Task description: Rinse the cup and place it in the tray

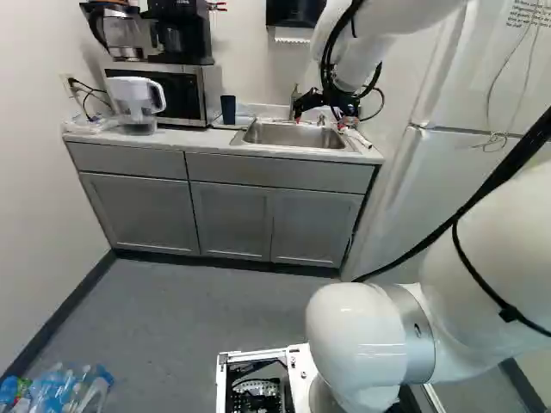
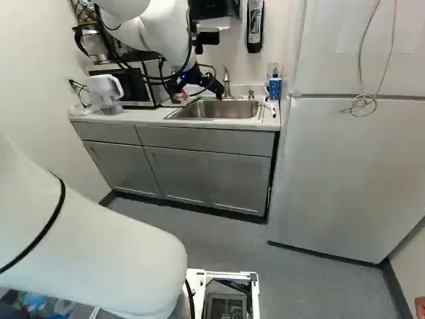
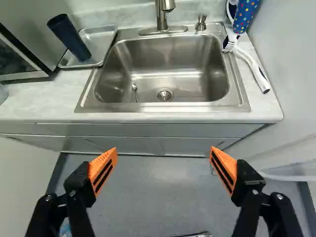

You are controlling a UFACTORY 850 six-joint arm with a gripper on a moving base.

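The dark blue cup point(image 3: 69, 37) stands upright in the metal tray point(image 3: 107, 44) near the back edge of the bench point(image 3: 44, 101), between the microwave point(image 1: 185, 101) and the sink point(image 3: 168, 59), while the tool point(image 1: 320, 118) has its two orange-padded fingers point(image 3: 102, 168) spread wide, the sink's basin ahead of them.

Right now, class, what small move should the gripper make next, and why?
Probably move the open gripper toward the dark blue cylindrical cup: it stands ungripped in the shiny metal tray, though whether it has been rinsed doesn't show.
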